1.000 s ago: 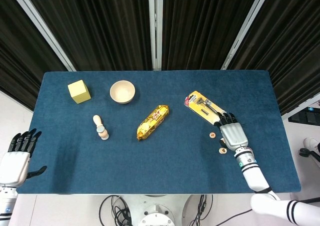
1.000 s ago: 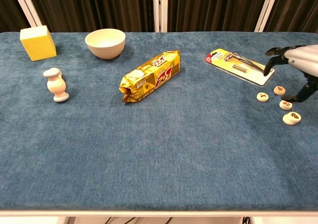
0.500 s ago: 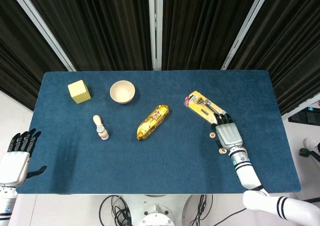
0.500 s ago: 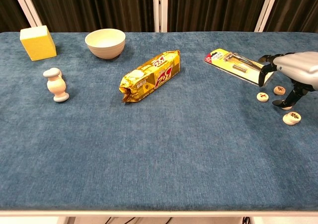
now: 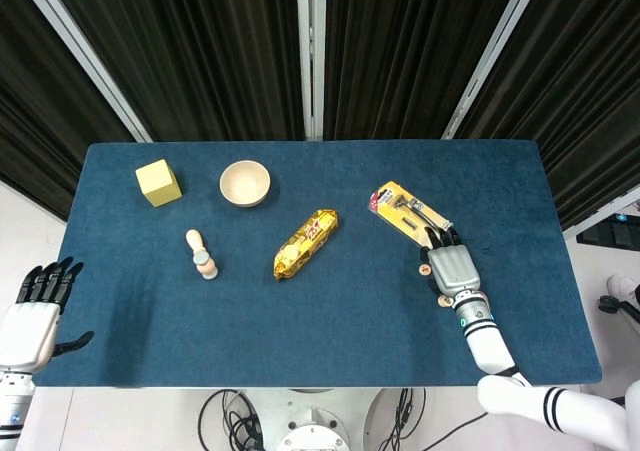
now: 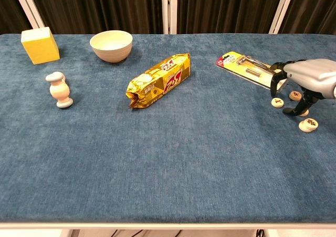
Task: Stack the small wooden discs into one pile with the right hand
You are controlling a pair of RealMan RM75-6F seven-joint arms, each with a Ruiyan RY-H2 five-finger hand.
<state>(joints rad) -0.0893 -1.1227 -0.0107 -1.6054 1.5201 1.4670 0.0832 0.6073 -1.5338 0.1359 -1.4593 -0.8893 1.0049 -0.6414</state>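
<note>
Now lower your right hand point(image 6: 307, 82), fingers point(image 6: 290, 111) spread and holding nothing, onto one wooden disc point(image 6: 277, 102); pinch its rim squarely.

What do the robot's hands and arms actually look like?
Each hand, right and left, has a silver-grey metal back and black fingers. The right forearm is white, with a dark ring at the wrist and black stripes nearer the elbow.

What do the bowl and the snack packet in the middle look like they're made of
The bowl looks like matte cream ceramic or plastic; its faintly ribbed outside leaves that open. The snack packet looks like glossy gold foil or plastic film, crinkled and catching light.
</note>
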